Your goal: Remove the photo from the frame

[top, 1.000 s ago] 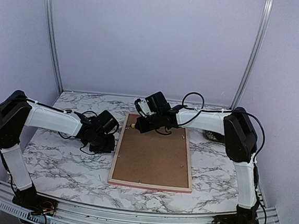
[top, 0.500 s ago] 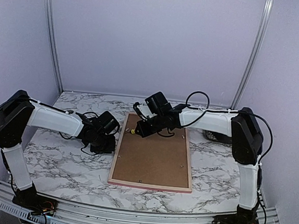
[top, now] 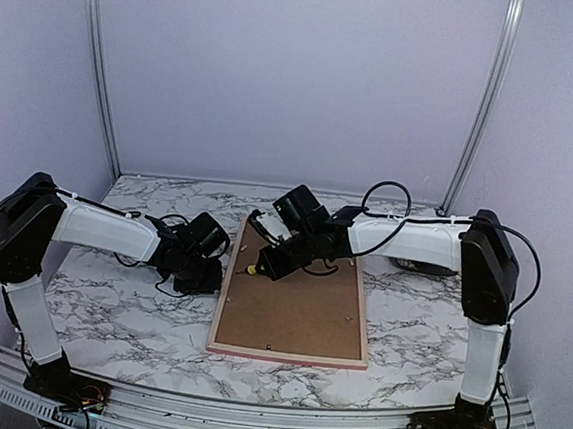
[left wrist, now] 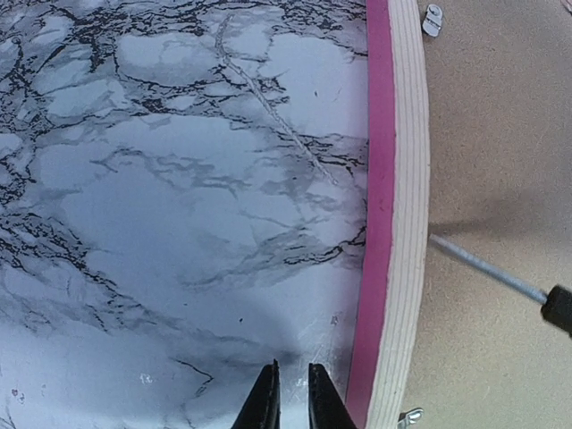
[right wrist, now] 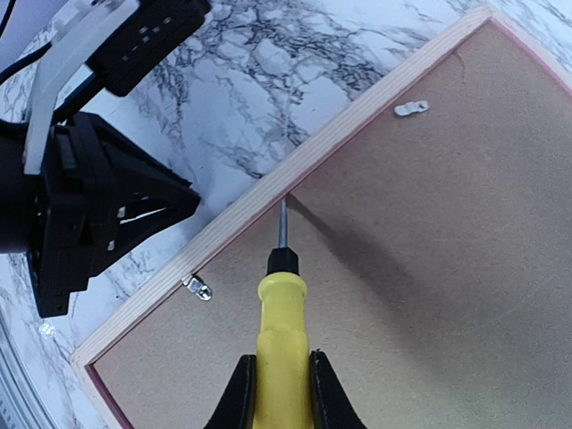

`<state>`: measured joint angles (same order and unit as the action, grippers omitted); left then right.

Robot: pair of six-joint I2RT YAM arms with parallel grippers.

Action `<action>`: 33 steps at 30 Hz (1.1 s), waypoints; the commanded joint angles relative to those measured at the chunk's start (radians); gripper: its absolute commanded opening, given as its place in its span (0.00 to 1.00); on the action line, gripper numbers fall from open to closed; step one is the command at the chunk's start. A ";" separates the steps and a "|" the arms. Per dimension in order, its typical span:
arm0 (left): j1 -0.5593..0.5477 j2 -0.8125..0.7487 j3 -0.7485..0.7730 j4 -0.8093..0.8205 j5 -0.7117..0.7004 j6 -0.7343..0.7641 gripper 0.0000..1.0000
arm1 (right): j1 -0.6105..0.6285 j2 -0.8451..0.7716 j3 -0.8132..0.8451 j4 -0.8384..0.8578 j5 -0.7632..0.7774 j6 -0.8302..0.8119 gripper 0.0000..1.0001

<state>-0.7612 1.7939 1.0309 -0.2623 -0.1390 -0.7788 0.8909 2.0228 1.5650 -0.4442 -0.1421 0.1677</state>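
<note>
1. The frame (top: 220, 304) lies face down on the marbled surface (top: 117, 310), roughly central and between the two arms. Its pink outer side and pale wood back edge show in the left wrist view (left wrist: 398, 179).
2. A brown backing board (top: 293, 310) fills the frame's opening, back side up. The photo does not show in any view (the board covers the whole opening).
3. The right pincer (right wrist: 281, 371) is clamped on the yellow handle of a screwdriver (right wrist: 281, 331). The arm reaches in from the right over the far left part of the board.
4. The screwdriver's thin metal shaft points at the frame's left rail (right wrist: 246, 219). Its tip sits at the seam where the board meets the rail's inner edge. Whether the tip is under the board, I cannot tell.
5. Small metal turn clips (right wrist: 411, 109) sit along that same rail, one on each side of the tip. The nearer clip (right wrist: 198, 288) lies just beside the rail.
6. The left pincer (left wrist: 292, 375) hangs low over bare surface just outside the frame's left rail. Its tips stand a narrow slit apart with nothing between them, and they do not touch the frame.
7. In the top view the left pincer (top: 206, 271) and the right pincer (top: 272, 261) face each other across that rail.
</note>
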 commanded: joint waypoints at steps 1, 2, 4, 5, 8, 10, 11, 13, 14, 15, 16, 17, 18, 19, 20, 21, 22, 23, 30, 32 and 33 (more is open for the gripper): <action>-0.003 -0.007 0.005 0.006 0.002 -0.006 0.12 | 0.054 -0.019 -0.030 -0.051 -0.036 0.007 0.00; -0.003 -0.008 0.003 0.007 0.003 -0.006 0.11 | 0.060 -0.023 -0.036 -0.054 -0.038 0.008 0.00; -0.003 -0.010 0.000 0.008 0.001 -0.006 0.11 | 0.073 -0.039 -0.050 -0.059 -0.047 0.011 0.00; -0.004 -0.010 0.000 0.008 0.001 -0.005 0.11 | 0.076 -0.046 -0.057 -0.064 -0.057 0.012 0.00; -0.003 -0.010 0.000 0.007 0.000 -0.008 0.11 | 0.088 -0.074 -0.084 -0.079 -0.080 0.008 0.00; -0.003 -0.008 0.002 0.008 -0.001 -0.007 0.11 | 0.092 -0.095 -0.107 -0.082 -0.092 0.007 0.00; -0.004 -0.007 0.004 0.009 0.001 -0.007 0.11 | 0.092 -0.104 -0.117 -0.079 -0.109 0.006 0.00; -0.003 -0.002 0.010 0.010 0.001 -0.006 0.11 | 0.094 -0.116 -0.134 -0.077 -0.142 0.005 0.00; -0.003 0.001 0.013 0.009 0.002 -0.003 0.11 | 0.095 -0.123 -0.137 -0.079 -0.163 0.001 0.00; -0.004 0.004 0.016 0.008 0.002 -0.002 0.11 | 0.097 -0.126 -0.142 -0.080 -0.173 -0.002 0.00; -0.003 0.005 0.019 0.009 0.003 -0.002 0.11 | 0.100 -0.130 -0.146 -0.085 -0.180 -0.005 0.00; -0.003 0.007 0.022 0.009 0.004 0.000 0.11 | 0.101 -0.134 -0.149 -0.090 -0.185 -0.009 0.00; -0.003 0.008 0.025 0.009 0.005 0.002 0.11 | 0.103 -0.137 -0.150 -0.099 -0.187 -0.015 0.00; -0.003 0.009 0.026 0.009 0.005 0.003 0.11 | 0.103 -0.140 -0.152 -0.108 -0.184 -0.017 0.00; -0.003 0.009 0.027 0.008 0.005 0.003 0.11 | 0.104 -0.145 -0.154 -0.118 -0.176 -0.017 0.00; -0.003 0.010 0.027 0.009 0.005 0.005 0.11 | 0.104 -0.150 -0.156 -0.131 -0.160 -0.017 0.00; -0.003 0.009 0.027 0.009 0.006 0.006 0.11 | 0.104 -0.157 -0.158 -0.139 -0.146 -0.015 0.00; -0.003 0.010 0.028 0.009 0.008 0.006 0.12 | 0.103 -0.166 -0.160 -0.146 -0.130 -0.012 0.00; -0.004 -0.012 0.017 0.008 0.011 0.021 0.12 | 0.103 -0.221 -0.178 -0.210 -0.158 -0.018 0.00; -0.004 -0.020 0.012 0.009 0.019 0.022 0.14 | 0.104 -0.241 -0.199 -0.227 -0.188 -0.016 0.00; -0.004 -0.026 0.008 0.010 0.022 0.023 0.15 | 0.105 -0.254 -0.208 -0.239 -0.198 -0.014 0.00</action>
<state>-0.7612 1.7947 1.0355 -0.2569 -0.1310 -0.7723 0.9848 1.8233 1.3834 -0.5991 -0.2924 0.1593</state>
